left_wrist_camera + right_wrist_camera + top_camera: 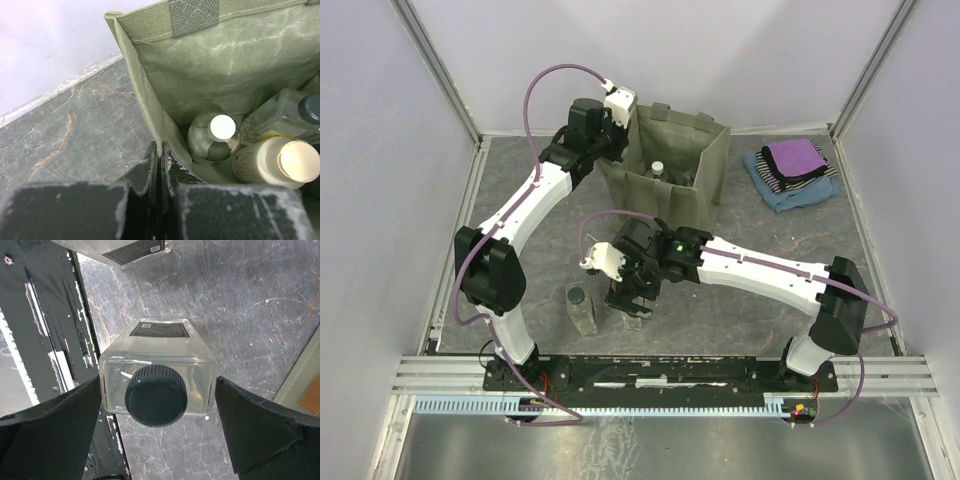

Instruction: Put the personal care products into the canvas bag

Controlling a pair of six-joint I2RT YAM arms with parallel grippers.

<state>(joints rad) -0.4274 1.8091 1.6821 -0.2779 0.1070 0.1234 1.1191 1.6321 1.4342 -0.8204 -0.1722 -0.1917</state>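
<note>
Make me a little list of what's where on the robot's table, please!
Left gripper: shut, pinching the canvas bag at its rim
Right gripper: open, either side of the standing clear bottle
Inside bag: white-capped clear bottle, cream-white jar, dark-capped bottle
On table: second clear bottle; folded cloths far right

Both arms have white, boxy shells and black joint housings: the left arm (520, 205) at 9 o'clock of the overhead view, the right arm (760, 265) at 3 o'clock. A thin purple cable (542, 78) loops along each. A small green light (678, 241) glows on the right one. The black base plate (660, 372) lies at 6 o'clock. The left gripper (160, 152) has black fingers with edges worn white. The right gripper (157, 390) has black, wedge-shaped fingers.
</note>
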